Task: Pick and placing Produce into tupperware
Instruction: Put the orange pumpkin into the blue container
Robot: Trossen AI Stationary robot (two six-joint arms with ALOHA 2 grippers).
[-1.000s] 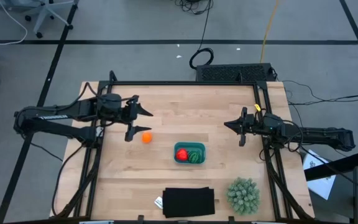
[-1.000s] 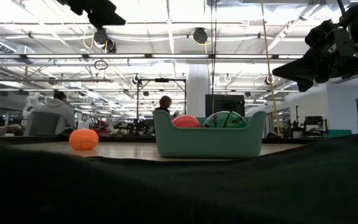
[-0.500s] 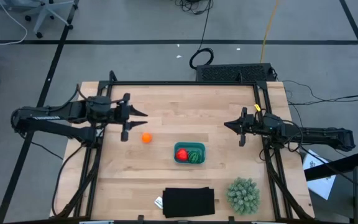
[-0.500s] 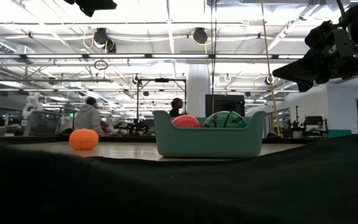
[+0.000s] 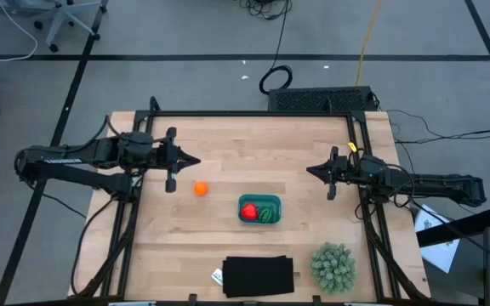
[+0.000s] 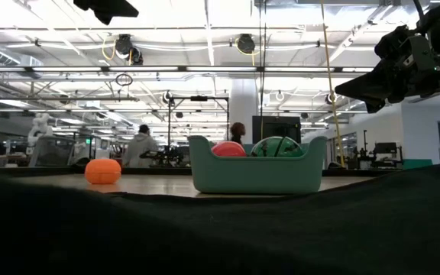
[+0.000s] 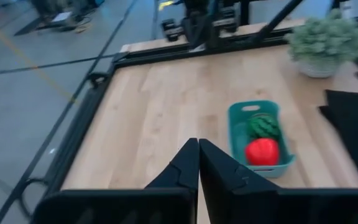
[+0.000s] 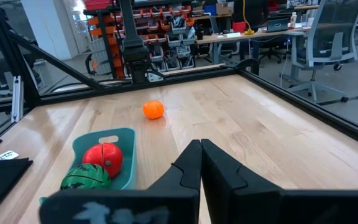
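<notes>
The teal tupperware (image 5: 259, 209) stands on the table right of centre, with the red fruit (image 5: 248, 210) and the dark green fruit (image 5: 268, 213) inside it. The orange fruit (image 5: 200, 188) rests on the bare wood to the tupperware's left. My left gripper (image 5: 192, 161) is shut and empty, held above the table just to the far left of the orange fruit and pointing toward the table's right. My right gripper (image 5: 310, 171) waits shut and empty at the right, pointing left. The left wrist view shows the tupperware (image 7: 260, 140) past its shut fingers (image 7: 197, 149).
A black flat rectangle (image 5: 258, 275) lies at the near edge, and a pale-green spiky plant ball (image 5: 333, 267) sits at the near right corner. A black frame rail (image 5: 253, 114) runs round the table. People move in the room beyond the table in the low view.
My left gripper has shut on nothing and drawn back a little toward the table's left edge, away from the orange fruit. The orange fruit has stayed where it was on the table. My right arm has kept still.
</notes>
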